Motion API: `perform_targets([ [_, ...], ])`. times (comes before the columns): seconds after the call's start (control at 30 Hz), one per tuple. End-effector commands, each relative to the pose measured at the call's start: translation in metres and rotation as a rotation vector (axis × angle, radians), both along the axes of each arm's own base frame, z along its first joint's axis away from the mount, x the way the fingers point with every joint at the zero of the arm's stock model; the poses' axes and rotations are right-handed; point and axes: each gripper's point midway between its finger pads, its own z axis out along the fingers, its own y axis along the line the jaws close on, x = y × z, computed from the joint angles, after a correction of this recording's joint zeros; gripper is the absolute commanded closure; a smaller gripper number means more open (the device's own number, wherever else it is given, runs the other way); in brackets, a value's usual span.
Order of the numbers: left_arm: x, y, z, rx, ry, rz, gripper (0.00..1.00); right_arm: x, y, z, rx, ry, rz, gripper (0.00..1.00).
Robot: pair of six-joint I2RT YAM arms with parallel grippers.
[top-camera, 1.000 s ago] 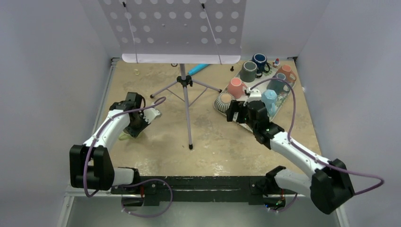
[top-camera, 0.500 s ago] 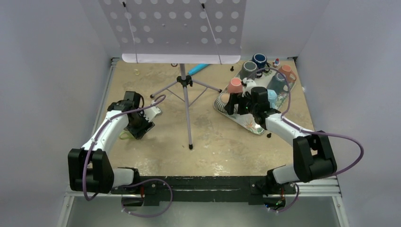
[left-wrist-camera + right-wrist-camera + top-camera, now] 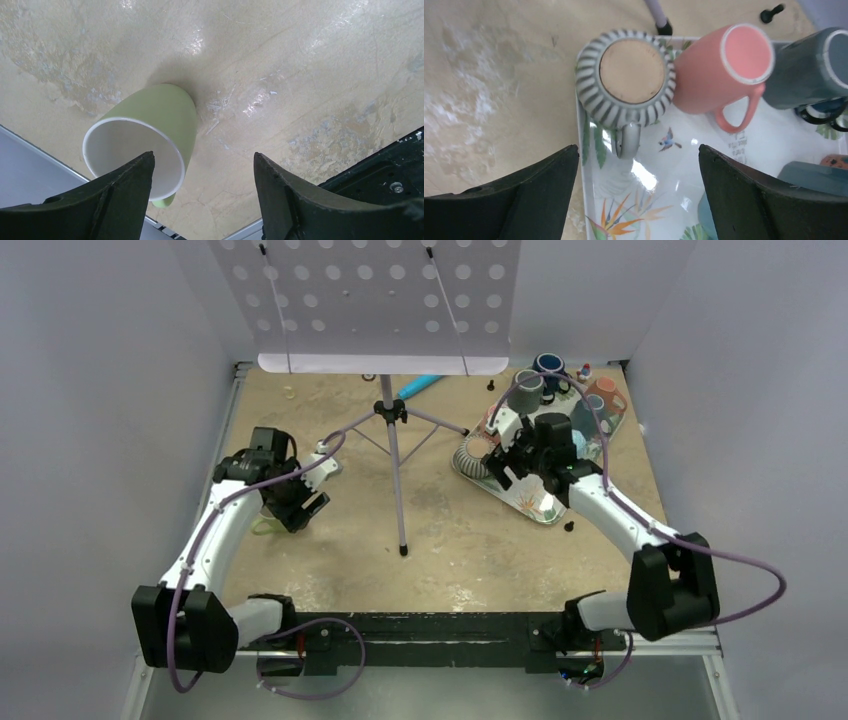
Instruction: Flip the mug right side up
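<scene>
The scene is a sandy-coloured table (image 3: pixel 450 540) seen from above, with two robot arms reaching out from its near edge.

On the left side, the left gripper (image 3: pixel 295 510) hangs over a light green mug (image 3: pixel 262 527). In the left wrist view, its fingers (image 3: pixel 125 195) stand wide apart and grip nothing. The green mug (image 3: pixel 150 120) sits on the bare table with its white mouth facing up. It lies toward the left finger, which overlaps its rim in this view. Whether they touch cannot be told.

On the right side, the right gripper (image 3: pixel 505 455) hovers above a flower-printed tray (image 3: pixel 535 505), its fingers (image 3: pixel 524 200) also spread wide and empty. Directly below it, a grey-and-white striped mug (image 3: pixel 634 75) stands upside down at the tray's (image 3: pixel 684 200) corner. Its tan base faces up and its handle points toward the camera. A pink mug (image 3: pixel 719 70) stands just beside it, mouth up, and a dark grey mug (image 3: pixel 804 70) is next along. A music stand (image 3: pixel 390 420) rises between the two arms.
</scene>
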Motion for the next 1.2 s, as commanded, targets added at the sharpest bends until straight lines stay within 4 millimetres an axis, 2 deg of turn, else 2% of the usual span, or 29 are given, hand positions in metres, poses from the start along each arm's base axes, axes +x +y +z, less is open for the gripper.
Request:
perform_targets([
  [0.0, 0.005, -0.009, 0.015, -0.048, -0.047, -0.026, 0.24, 0.004, -0.009, -0.041, -0.174, 0.034, 0.083, 0.09],
  [0.37, -0.001, -0.011, 0.014, -0.058, -0.069, -0.050, 0.24, 0.027, -0.003, -0.084, -0.203, 0.106, 0.056, 0.22],
  [0.53, -0.002, -0.013, 0.018, -0.070, -0.069, -0.051, 0.24, 0.036, 0.001, -0.095, -0.207, 0.171, 0.057, 0.42],
  [0.57, -0.003, -0.013, 0.019, -0.073, -0.067, -0.049, 0.24, 0.037, 0.001, -0.096, -0.207, 0.176, 0.054, 0.50],
  [0.67, -0.007, -0.016, 0.021, -0.087, -0.067, -0.051, 0.24, 0.037, 0.002, -0.092, -0.199, 0.184, 0.044, 0.81],
  [0.77, -0.015, -0.020, 0.025, -0.113, -0.062, -0.059, 0.24, 0.033, 0.001, -0.081, -0.180, 0.178, 0.028, 1.00],
  [0.9, -0.029, -0.032, 0.040, -0.183, -0.058, -0.088, 0.24, 0.022, 0.003, -0.057, -0.147, 0.153, -0.029, 1.00],
  [0.97, -0.040, -0.045, 0.053, -0.254, -0.052, -0.123, 0.24, 0.012, 0.006, -0.031, -0.124, 0.103, -0.056, 1.00],
  [1.03, -0.053, -0.061, 0.073, -0.340, -0.057, -0.175, 0.22, -0.004, 0.013, -0.012, -0.104, 0.071, -0.056, 1.00],
  [1.17, -0.079, -0.088, 0.113, -0.504, -0.076, -0.263, 0.17, -0.044, 0.040, 0.029, 0.017, 0.023, 0.000, 1.00],
])
